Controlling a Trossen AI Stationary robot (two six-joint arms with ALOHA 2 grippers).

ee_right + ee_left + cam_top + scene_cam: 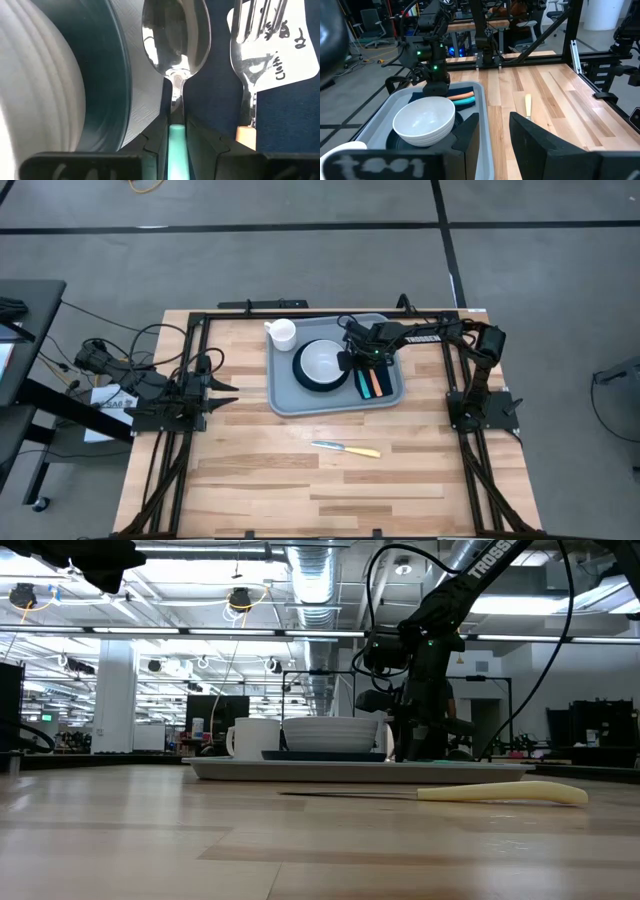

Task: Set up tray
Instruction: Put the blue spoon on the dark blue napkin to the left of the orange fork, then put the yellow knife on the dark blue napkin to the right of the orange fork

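The grey-blue tray (290, 402) lies in the far middle of the table. It holds a white mug (283, 332), a white bowl (322, 360) on a dark teal plate (107, 75), and a navy napkin (215, 100). A teal-handled spoon (175, 35) and an orange-handled fork (252, 60) lie side by side on the napkin. My right gripper (350, 363) reaches down onto the tray beside the plate and is shut on the spoon. My left gripper (494, 135) waits open near the table's left edge. A yellow-handled knife (347, 448) lies flat on the wood near of the tray. My right gripper pinches the spoon by its teal handle (176, 142), close to where the metal neck begins, one finger (152, 142) on each side. The fingers come down from above, slanting, and lie along the spoon. The spoon's bowl points away over the napkin beside the plate.
Black frame rails run along the table's left, right and far edges. Bare wood stretches around the knife (500, 794) in the near half of the table. A white handwritten label (295, 45) lies under the fork's tines.
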